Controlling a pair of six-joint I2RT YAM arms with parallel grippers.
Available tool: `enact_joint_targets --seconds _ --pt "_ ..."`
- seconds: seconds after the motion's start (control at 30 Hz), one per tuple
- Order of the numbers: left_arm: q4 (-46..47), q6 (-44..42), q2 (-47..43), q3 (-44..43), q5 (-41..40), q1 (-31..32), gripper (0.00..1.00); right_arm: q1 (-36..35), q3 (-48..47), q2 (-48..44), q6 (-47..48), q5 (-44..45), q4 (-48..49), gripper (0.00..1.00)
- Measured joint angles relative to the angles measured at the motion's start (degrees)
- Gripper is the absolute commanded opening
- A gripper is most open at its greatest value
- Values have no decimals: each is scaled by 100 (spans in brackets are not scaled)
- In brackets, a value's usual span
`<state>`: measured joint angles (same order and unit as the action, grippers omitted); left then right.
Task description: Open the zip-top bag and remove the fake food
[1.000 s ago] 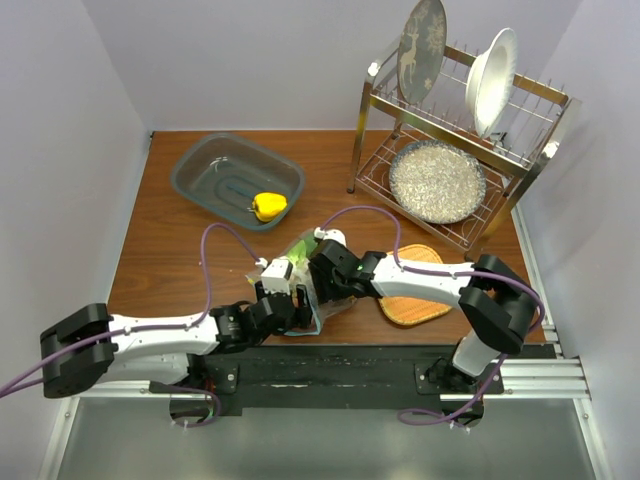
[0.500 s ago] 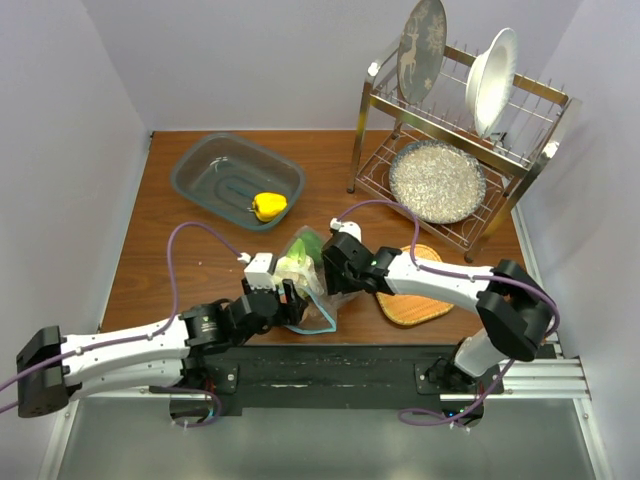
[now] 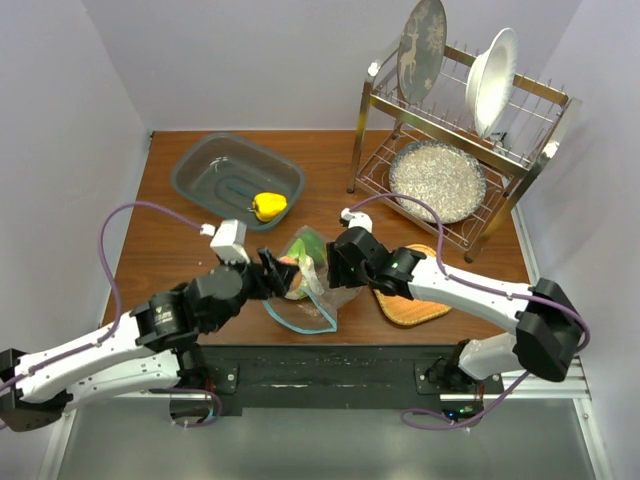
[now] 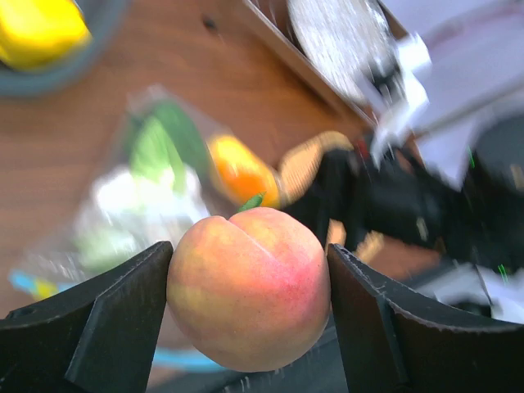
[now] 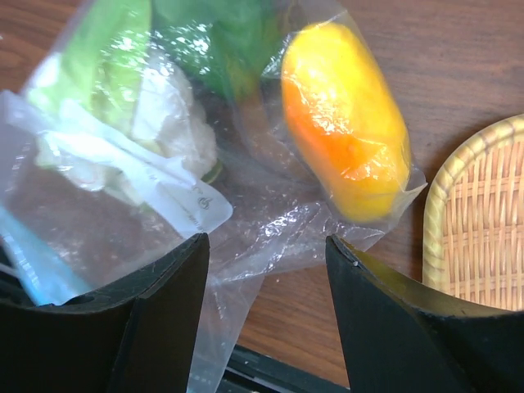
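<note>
My left gripper (image 4: 250, 304) is shut on the orange-pink peach (image 4: 250, 286) and holds it lifted above the zip-top bag (image 4: 135, 205); in the top view the left gripper (image 3: 279, 274) hangs over the bag's left side. The clear bag (image 3: 312, 292) lies on the table with its teal zip strip (image 5: 31, 264) spread open toward the near edge. Inside it are white cauliflower (image 5: 170, 123), a green piece (image 5: 115, 49) and an orange piece (image 5: 348, 123). My right gripper (image 5: 266, 278) is open just above the bag's plastic, holding nothing. A yellow bell pepper (image 3: 268, 206) lies in the grey tub (image 3: 200, 165).
A round woven mat (image 3: 412, 305) lies right of the bag, under my right arm. A metal dish rack (image 3: 455, 150) with plates and a speckled bowl stands at the back right. The black rail (image 3: 350, 365) runs along the near table edge.
My left gripper has risen and pulled back left with the peach, out of the bag. My right gripper has shifted slightly up and right over the bag. The bag mouth now lies spread open.
</note>
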<state>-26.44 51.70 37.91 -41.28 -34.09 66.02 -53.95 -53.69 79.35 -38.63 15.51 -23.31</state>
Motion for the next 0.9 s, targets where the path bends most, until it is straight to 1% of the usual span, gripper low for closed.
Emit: enact_joint_targets --seconds 0.07,0.1,0.2,0.3,0.37,0.4,0.47,0.5,0.53,0.57,0.6,0.67,0.7,0.73,0.83,0.87,0.9 --pt "70 -289 573 -553 -37 -417 25 0 7 -175 2 0 -22 64" --pt "166 -461 866 -754 127 -839 25 0 7 -267 2 0 -35 64" --pt "612 -850 1740 -1064 625 -2474 29 0 7 -483 7 0 -92 64" --pt "949 -1091 2522 -1113 1091 -3681 34 0 26 -601 7 -2 -151 64" --pt "1097 -1202 3056 -1207 1276 -4201 36 0 57 -658 11 -2 -184 64" --pt "1180 -1241 3377 -1296 1353 -4428 40 0 59 -664 26 -4 -223 64" --pt "1318 -1331 4011 -1574 1488 -4721 47 0 59 -664 35 -7 -256 64" --pt "1408 -1366 4306 -1716 1539 -4833 59 0 59 -664 55 -4 -275 64" --pt "1458 -1394 4516 -1836 1574 -4905 64 0 59 -664 70 -7 -286 64" --pt "1484 -1440 4769 -2002 1604 -4983 68 0 59 -664 83 -9 -289 65" --pt "1528 -1486 4983 -2155 1626 -5056 78 0 61 -664 101 -9 -289 65" --pt "1550 -1554 5329 -2450 1676 -5178 88 0 61 -664 138 -7 -286 65" --pt "1554 -1589 5453 -2577 1694 -5237 98 0 61 -664 155 -7 -289 66" --pt "1547 -1628 5525 -2667 1696 -5281 100 0 61 -662 175 -7 -289 68" --pt "1499 -1733 5628 -2903 1692 -5403 99 0 61 -643 227 -11 -286 70" --pt "1491 -1759 5617 -2942 1685 -5425 98 0 61 -625 245 -13 -284 70" --pt "1484 -1794 5589 -2959 1687 -5434 92 0 61 -612 262 -20 -282 70"
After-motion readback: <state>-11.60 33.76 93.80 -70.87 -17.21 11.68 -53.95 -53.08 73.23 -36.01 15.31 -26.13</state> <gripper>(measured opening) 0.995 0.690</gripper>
